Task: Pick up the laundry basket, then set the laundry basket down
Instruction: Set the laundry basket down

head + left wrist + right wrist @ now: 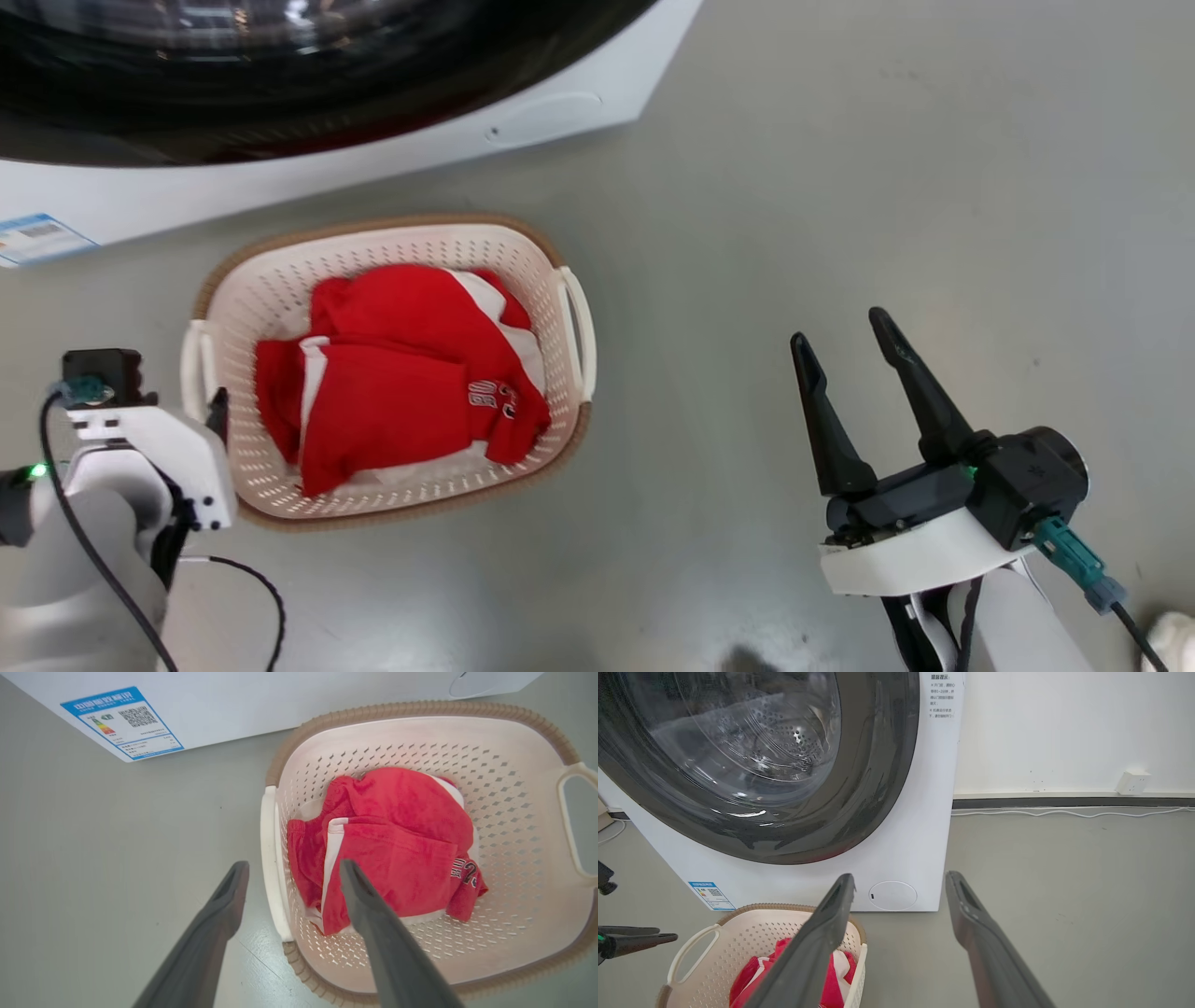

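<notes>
While both sets of jaws stand wide open and empty, nothing of the lift has begun. Left jaws first: their two dark fingers (224,905) straddle the white left handle (271,868) of the laundry basket (514,788). One finger is outside over the floor (117,835), the other over the basket's inside, above the red clothes (402,826). Whether either finger touches that handle, I cannot tell.

Right jaws now: fingers (822,420) spread, pointing up the head view, hovering over bare floor and well apart from the basket's right handle (585,341).

And the basket itself? It sits flat on the floor, just in front of the washing machine (560,103), with the red clothes bundled inside.

So the score: left side lined up on its handle, right side yet to come across, and no closing, no lift, no set-down. By my reckoning the whole task lies ahead, with only the approach to one handle in place.
</notes>
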Robot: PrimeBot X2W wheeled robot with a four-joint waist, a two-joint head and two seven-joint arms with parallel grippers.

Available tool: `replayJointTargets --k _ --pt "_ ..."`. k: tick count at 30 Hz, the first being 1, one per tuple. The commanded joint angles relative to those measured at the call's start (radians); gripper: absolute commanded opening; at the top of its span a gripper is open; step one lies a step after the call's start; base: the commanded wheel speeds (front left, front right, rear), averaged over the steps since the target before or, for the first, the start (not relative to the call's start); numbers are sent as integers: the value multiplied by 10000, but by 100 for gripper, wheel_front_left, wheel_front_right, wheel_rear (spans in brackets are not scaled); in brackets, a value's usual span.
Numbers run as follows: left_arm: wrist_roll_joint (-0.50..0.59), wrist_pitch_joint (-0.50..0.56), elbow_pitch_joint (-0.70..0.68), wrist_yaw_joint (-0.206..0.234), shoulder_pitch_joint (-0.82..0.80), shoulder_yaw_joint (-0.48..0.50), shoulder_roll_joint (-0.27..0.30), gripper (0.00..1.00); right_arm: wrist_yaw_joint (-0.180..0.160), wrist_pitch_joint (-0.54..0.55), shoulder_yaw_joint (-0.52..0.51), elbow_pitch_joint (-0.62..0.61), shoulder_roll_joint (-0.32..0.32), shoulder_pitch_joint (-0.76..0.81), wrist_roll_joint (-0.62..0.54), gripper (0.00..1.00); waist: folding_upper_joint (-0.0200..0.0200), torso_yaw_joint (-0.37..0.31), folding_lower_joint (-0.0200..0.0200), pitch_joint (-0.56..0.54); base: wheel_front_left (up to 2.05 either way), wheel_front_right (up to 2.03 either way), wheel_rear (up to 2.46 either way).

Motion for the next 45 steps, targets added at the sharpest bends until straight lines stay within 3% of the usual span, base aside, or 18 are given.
replayJointTargets --k 1,25,28,32,33,45 --pt "-54 13 104 -12 -298 184 575 100 44 -107 287 -439 -28 -85 97 100 -1 -273 0 432 0 0 0" --pt "206 45 1169 360 -2175 -512 920 100 44 -107 521 -900 -28 -362 417 100 -1 -155 0 2123 0 0 0" --pt "237 72 1243 421 -2302 -606 918 87 44 -107 538 -909 -28 -373 493 100 -1 -187 0 2208 0 0 0" --pt "304 119 1311 432 -2467 -781 890 29 44 -107 549 -914 -28 -417 643 100 -1 -215 0 2344 0 0 0" --pt "335 141 1331 442 -2496 -832 907 0 44 -107 555 -913 -28 -444 694 100 -1 -221 0 2367 0 0 0" --pt "-9 658 1573 688 -2537 -786 761 0 44 -107 512 -729 -28 -574 833 100 -1 5 0 2346 0 0 0"
